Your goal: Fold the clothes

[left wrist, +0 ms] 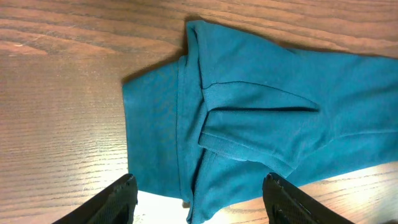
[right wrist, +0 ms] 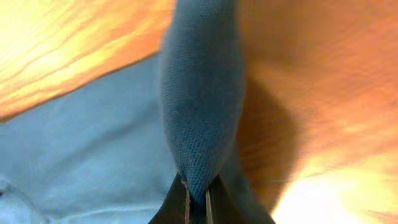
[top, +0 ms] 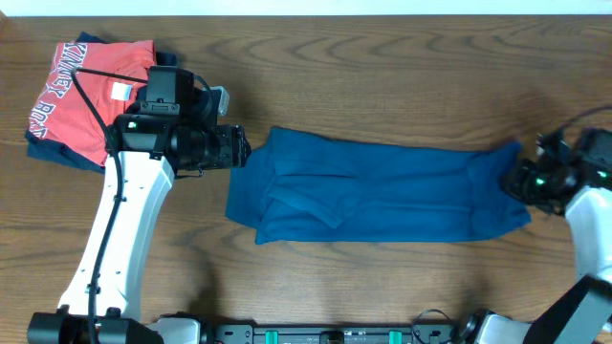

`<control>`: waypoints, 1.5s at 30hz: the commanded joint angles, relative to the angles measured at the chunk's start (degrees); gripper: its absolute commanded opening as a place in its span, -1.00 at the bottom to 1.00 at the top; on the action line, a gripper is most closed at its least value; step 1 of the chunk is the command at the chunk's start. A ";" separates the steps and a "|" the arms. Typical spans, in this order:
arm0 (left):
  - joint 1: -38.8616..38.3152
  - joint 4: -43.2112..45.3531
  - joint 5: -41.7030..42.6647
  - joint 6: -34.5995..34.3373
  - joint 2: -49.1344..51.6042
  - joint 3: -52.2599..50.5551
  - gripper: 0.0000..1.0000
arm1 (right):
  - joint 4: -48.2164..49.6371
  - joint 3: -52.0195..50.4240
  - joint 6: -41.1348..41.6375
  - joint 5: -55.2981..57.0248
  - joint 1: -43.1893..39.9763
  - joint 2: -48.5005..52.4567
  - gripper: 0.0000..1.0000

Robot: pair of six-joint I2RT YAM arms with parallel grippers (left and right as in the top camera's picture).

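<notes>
Right gripper (right wrist: pixel 196 200) is clamped tight on a pinched ridge of the blue shirt (top: pixel 382 186), the cloth rising in a narrow fold straight out of the closed fingertips at the shirt's right end. Left gripper (left wrist: pixel 199 202) is spread wide, fingers (left wrist: pixel 118 200) poised over the shirt's left end, holding nothing, and they don't touch the cloth. The blue shirt lies as a long band across the middle of the table (top: pixel 382 67), a sleeve folded over near its left edge. There's bare wood above and below the band. At the far-left corner a folded red shirt (top: pixel 81 91) sits on a dark garment (top: pixel 40 148), partly hidden by the left wrist. The left arm reaches up from the near edge and bends right. The right arm comes in from the right edge, pointing left.
</notes>
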 commanded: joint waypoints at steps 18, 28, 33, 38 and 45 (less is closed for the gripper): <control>-0.02 0.15 0.13 0.83 -0.04 0.83 0.32 | 1.44 1.09 13.18 13.16 33.29 -1.11 -0.97; -0.02 0.31 0.15 0.81 -0.04 0.83 0.32 | 1.33 1.36 15.06 25.79 35.12 -1.57 -0.97; -0.02 0.39 0.15 0.81 -0.04 0.83 0.32 | -1.66 1.88 11.19 35.93 31.06 -6.03 -0.98; -0.02 0.52 0.15 0.81 -0.04 0.83 0.32 | -1.62 1.88 7.06 39.06 28.33 -8.70 -0.97; -0.02 0.48 0.15 0.81 -0.04 0.83 0.32 | -0.85 1.88 6.38 37.94 29.11 -5.99 -0.97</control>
